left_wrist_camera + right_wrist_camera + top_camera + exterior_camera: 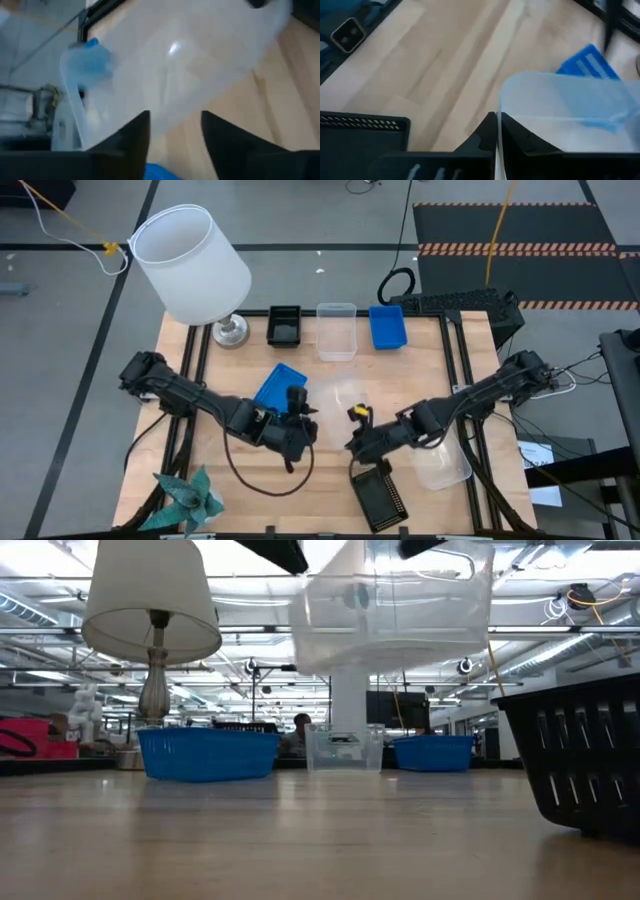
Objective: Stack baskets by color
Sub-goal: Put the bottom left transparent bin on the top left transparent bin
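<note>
Clear basket (395,610) hangs above the counter (300,840), faint from overhead; right end effector (497,131) pinches its rim, left end effector (175,132) seemingly open.

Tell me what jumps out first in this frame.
A clear basket hangs in mid-air over the table's centre, its rim pinched in the right pincer while the left pincer stands open beside it. Next comes the big white lampshade at the far left corner.

Two dark jointed arms, black cables looping alongside; yellow tag near right pincer (352,442).
</note>
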`<action>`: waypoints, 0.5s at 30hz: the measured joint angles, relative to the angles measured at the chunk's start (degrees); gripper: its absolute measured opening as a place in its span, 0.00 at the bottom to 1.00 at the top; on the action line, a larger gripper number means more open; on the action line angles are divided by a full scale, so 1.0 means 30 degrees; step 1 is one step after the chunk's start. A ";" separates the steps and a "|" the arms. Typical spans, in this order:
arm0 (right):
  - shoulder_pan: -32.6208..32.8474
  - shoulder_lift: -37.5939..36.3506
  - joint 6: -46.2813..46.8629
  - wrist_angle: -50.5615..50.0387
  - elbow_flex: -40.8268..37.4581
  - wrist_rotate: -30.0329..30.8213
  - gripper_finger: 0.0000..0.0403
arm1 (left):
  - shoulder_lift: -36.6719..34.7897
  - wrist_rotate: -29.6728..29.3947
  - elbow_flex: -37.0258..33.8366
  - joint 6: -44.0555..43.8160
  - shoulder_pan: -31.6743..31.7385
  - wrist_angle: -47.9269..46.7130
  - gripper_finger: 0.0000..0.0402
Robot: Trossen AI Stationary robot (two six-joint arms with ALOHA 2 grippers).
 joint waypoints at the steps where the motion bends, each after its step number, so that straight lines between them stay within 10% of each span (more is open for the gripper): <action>1: -0.0134 -0.0162 0.0080 -0.0079 0.0000 0.0007 0.00 | -0.0135 0.0007 0.0000 -0.0511 -0.0147 -0.0295 0.50; 15: -0.3023 -0.1663 0.0015 0.0505 -0.1094 0.0981 0.00 | -0.1821 -0.0376 0.0022 -0.6847 -0.2682 -0.2921 0.64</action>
